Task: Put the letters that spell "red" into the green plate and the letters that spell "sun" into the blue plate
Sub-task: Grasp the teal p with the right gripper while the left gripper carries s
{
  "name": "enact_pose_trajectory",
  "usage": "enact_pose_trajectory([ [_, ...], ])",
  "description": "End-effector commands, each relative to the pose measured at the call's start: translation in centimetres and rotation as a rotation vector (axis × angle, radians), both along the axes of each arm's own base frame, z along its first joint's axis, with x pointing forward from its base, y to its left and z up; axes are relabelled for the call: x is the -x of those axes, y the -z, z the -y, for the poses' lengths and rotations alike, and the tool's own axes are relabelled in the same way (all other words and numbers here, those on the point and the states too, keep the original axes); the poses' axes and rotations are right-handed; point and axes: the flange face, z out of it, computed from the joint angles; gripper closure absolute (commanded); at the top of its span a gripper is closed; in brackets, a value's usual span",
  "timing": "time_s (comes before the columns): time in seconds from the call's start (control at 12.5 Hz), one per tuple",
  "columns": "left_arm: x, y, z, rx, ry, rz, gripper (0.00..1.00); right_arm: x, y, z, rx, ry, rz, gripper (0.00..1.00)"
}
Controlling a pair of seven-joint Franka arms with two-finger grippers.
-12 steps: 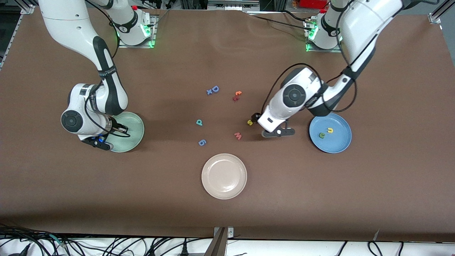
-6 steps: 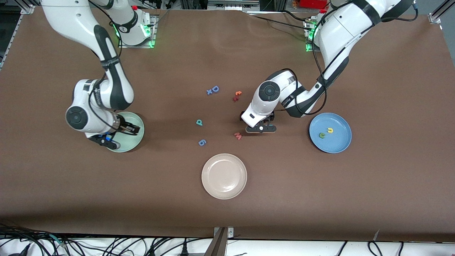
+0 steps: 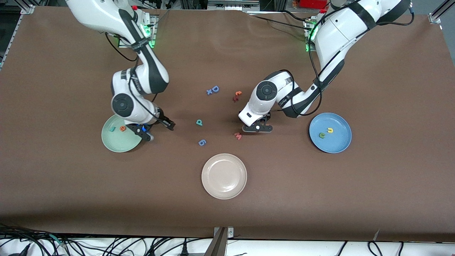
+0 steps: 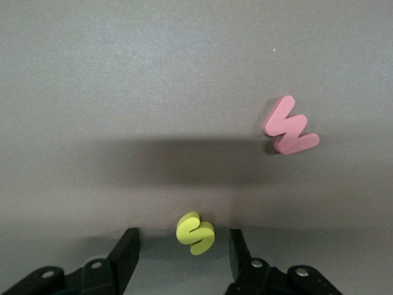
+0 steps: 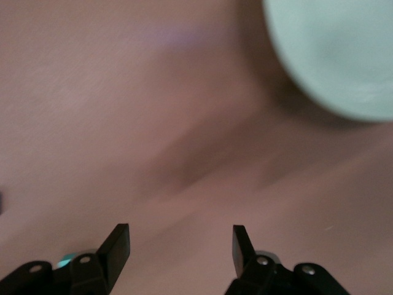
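Over the middle of the counter (image 3: 320, 199), the left tool (image 3: 257, 128) is held low, its arm bent down at the elbow from its base. In the left wrist view the left tool (image 4: 183, 236) is seen with its fingers apart, the yellow "s" (image 4: 195, 233) lying between them untouched; the pink "w" (image 4: 291, 126) lies near it. The right arm is folded at the elbow, and the right tool (image 3: 156, 128) is held over bare counter just beside the green plate (image 3: 119, 144), fingers apart and empty, as the right wrist view confirms (image 5: 181, 236). The teal "r" (image 3: 112, 129) and orange "e" (image 3: 122, 128) lie in the green plate. The teal "d" (image 3: 199, 122) lies on the counter between the two tools. The olive "u" (image 3: 322, 135) and yellow "n" (image 3: 330, 130) lie in the blue plate (image 3: 337, 147) toward the left arm's end.
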Motion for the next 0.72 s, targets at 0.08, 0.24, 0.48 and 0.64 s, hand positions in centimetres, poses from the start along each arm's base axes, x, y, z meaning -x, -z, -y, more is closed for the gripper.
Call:
enact_pose_trajectory([
  [0.08, -0.2, 0.8, 0.4, 0.000, 0.006, 0.019, 0.49, 1.4, 2.9, -5.4, -0.001, 0.085, 0.067, 0.23],
  [0.24, -0.3, 0.7, 0.3, 0.000, 0.004, 0.020, 0.56, 1.9, 4.2, -8.1, -0.003, 0.134, 0.099, 0.23],
  [0.48, -0.6, 0.6, 0.0, 0.000, 0.006, 0.023, 0.82, 1.8, 4.9, -10.1, 0.004, 0.246, 0.098, 0.23],
  [0.64, -0.9, 0.3, -0.4, -0.002, 0.009, 0.027, 0.86, 2.4, 5.4, -10.7, -0.011, 0.292, 0.069, 0.23],
])
